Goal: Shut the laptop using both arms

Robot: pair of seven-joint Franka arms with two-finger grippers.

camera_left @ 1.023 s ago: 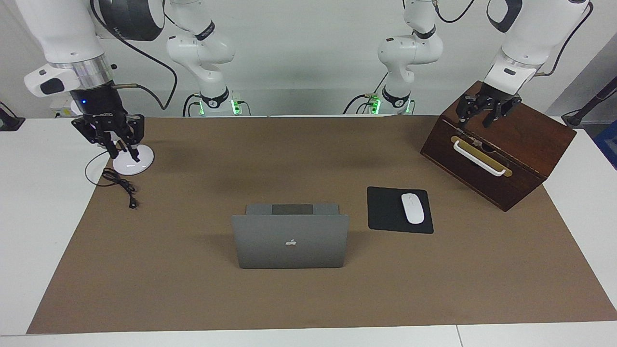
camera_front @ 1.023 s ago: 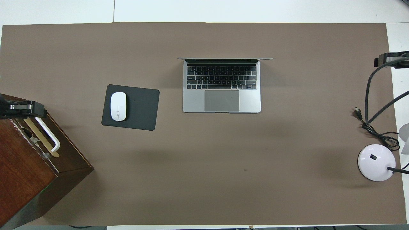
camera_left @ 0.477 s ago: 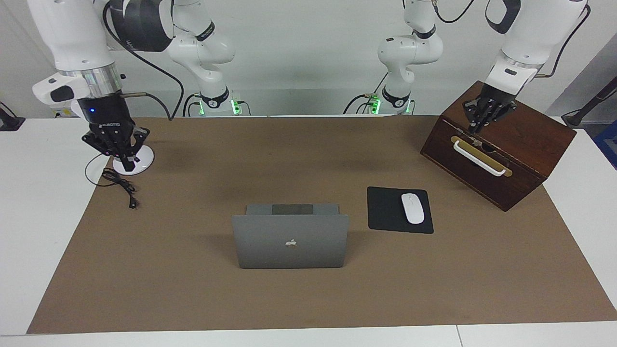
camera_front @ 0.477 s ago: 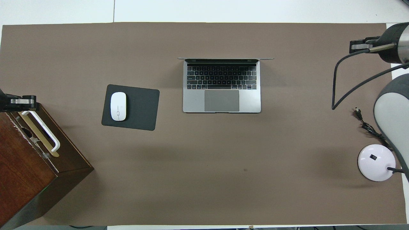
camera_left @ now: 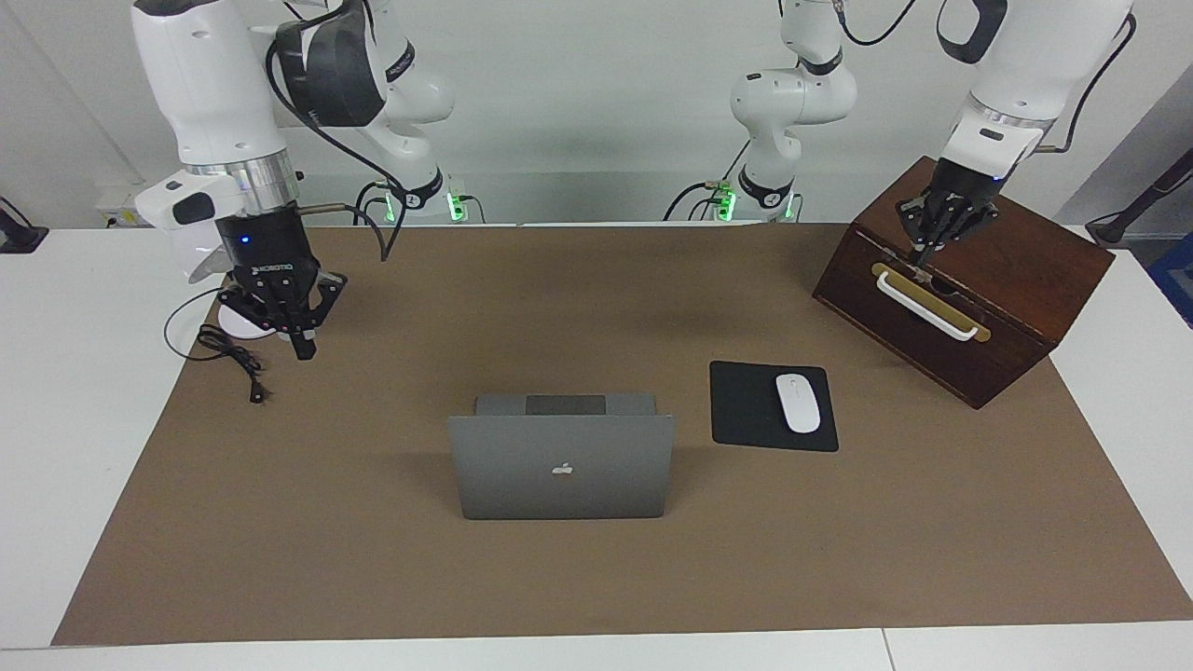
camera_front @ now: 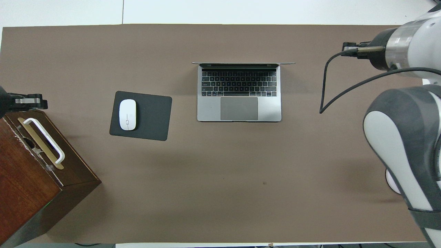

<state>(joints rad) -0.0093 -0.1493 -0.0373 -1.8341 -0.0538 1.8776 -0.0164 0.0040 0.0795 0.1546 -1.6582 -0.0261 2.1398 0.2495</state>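
Right gripper (camera_left: 303, 352): I see it up in the air over the brown mat (camera_left: 596, 578), at the right arm's end of the table; its fingers are clenched together on nothing; it points straight down, well away from the lamp base
Lamp base (camera_left: 240, 321): white and round, at the mat's edge on the right arm's end, partly hidden from me by the gripper; its black cord (camera_left: 233, 359) lies in loops beside it, the plug resting on the mat
Laptop (camera_left: 562, 466): open, standing near the middle of the mat; I have the lid's Apple logo facing the high camera across the table, the keyboard (camera_front: 239, 83) and trackpad turned toward the robots; nothing touches it; both grippers are well apart from it
Mouse pad (camera_left: 746, 410): black, flat on the mat beside the laptop, toward the left arm's end
Mouse (camera_left: 798, 403): white, lying on the mouse pad, on its half toward the wooden box
Wooden box (camera_left: 1016, 280): dark brown, set askew at the mat's corner by the left arm's base; a white handle (camera_left: 927, 306) on a brass plate runs across its front
Left gripper (camera_left: 925, 259): I see it over the box's top edge, just above the handle; fingers clenched shut, grasping nothing; whether the tips touch the wood I cannot tell
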